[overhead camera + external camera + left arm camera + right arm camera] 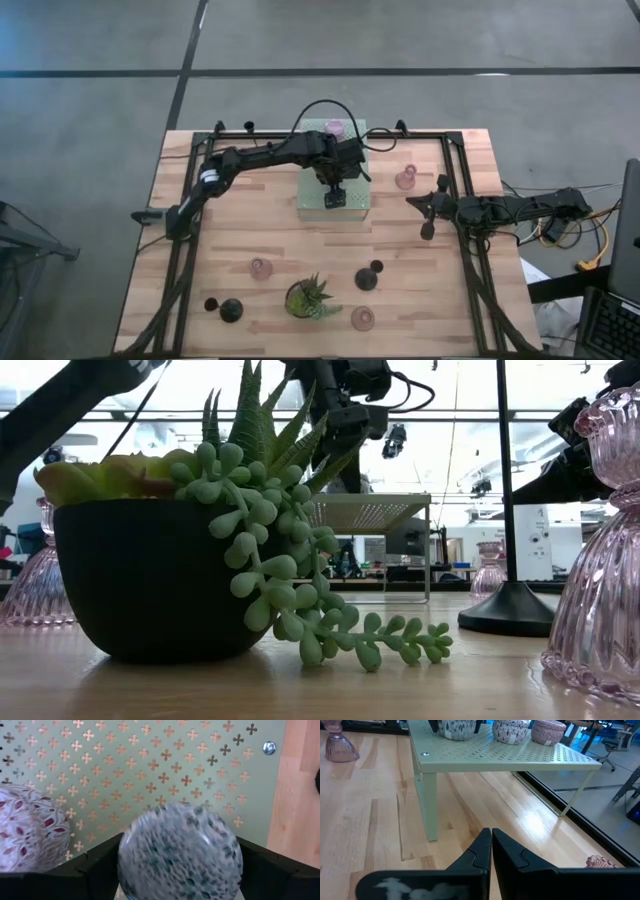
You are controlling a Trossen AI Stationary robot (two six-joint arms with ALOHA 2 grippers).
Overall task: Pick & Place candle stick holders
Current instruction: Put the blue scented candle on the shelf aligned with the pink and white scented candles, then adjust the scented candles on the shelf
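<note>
Both wrist views show left hand (180, 870) gripping lilac-grey holder (180, 852)

The high view looks straight down on the whole table (200, 250), with the pale green perforated box (352, 205) toward twelve o'clock. The low view sits at tabletop height, very close behind the potted plant (150, 575), apparently facing that same box. The left wrist view hangs close above it; the right wrist view sees it from the side.

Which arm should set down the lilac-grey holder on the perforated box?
Left. The left gripper already grips the lilac-grey holder over the pale green perforated box. The right gripper waits shut, off to the box's side.
</note>
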